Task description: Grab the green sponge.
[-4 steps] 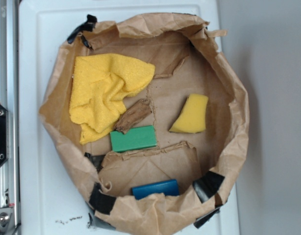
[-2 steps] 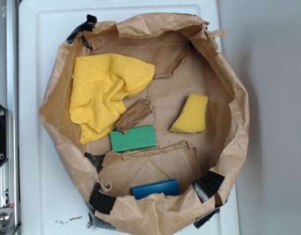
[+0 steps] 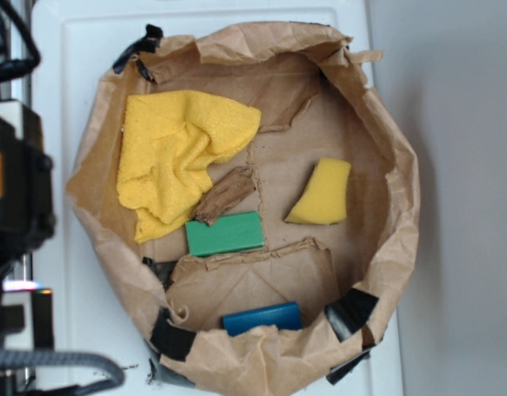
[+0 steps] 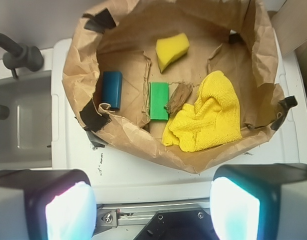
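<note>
**Sponge Awaits Pickup in Paper-Lined Bin**

On a white countertop (image 3: pixel 80 66), a crumpled brown paper basket (image 3: pixel 394 190) holds the day's target. The green sponge (image 3: pixel 225 233) lies flat on the paper floor near the basket's middle, its crisp rectangular edges fully exposed. It looks light and somewhat compressible, likely easy to pinch; the best hold appears to be across its short width, from above. A curled brown paper scrap (image 3: pixel 225 195) touches the sponge's upper edge, and the yellow cloth (image 3: pixel 175 157) sits just beyond that. The yellow wedge sponge (image 3: pixel 322 194) rests well apart to one side, and the blue block (image 3: pixel 262 318) sits beyond a raised paper fold. The gripper (image 4: pixel 153 205) hangs outside the basket with fingers spread wide, holding nothing.
</note>
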{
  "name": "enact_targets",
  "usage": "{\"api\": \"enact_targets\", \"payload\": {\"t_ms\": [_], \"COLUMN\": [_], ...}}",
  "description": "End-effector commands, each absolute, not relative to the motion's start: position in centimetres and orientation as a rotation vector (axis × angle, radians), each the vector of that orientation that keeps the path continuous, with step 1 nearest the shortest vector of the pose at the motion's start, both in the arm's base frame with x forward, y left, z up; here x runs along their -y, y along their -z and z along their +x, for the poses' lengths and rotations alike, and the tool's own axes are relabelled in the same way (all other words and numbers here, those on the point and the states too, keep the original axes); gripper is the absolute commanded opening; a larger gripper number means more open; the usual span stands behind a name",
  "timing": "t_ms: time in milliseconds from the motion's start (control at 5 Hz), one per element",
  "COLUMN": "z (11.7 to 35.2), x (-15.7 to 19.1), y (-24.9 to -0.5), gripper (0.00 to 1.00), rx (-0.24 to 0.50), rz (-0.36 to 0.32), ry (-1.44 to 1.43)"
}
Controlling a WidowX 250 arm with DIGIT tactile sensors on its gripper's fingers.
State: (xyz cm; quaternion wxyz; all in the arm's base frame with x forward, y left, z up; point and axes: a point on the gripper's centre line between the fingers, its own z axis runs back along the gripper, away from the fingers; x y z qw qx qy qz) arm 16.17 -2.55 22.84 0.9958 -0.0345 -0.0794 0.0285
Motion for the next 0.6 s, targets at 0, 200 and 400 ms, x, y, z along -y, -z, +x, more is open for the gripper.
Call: {"api": "enact_targets", "payload": {"t_ms": [0,200,400], "z": [16.7,16.7,19.9], "x": [2.4,2.4,2.8], "y": [-23.8,-23.8,-20.8], "gripper": [1.00,1.00,1.00], "rx": [0.193,0.193,0.262], "rz": [-0.075,-0.075,-0.085], "ry": [-0.080,-0.080,-0.302]}}
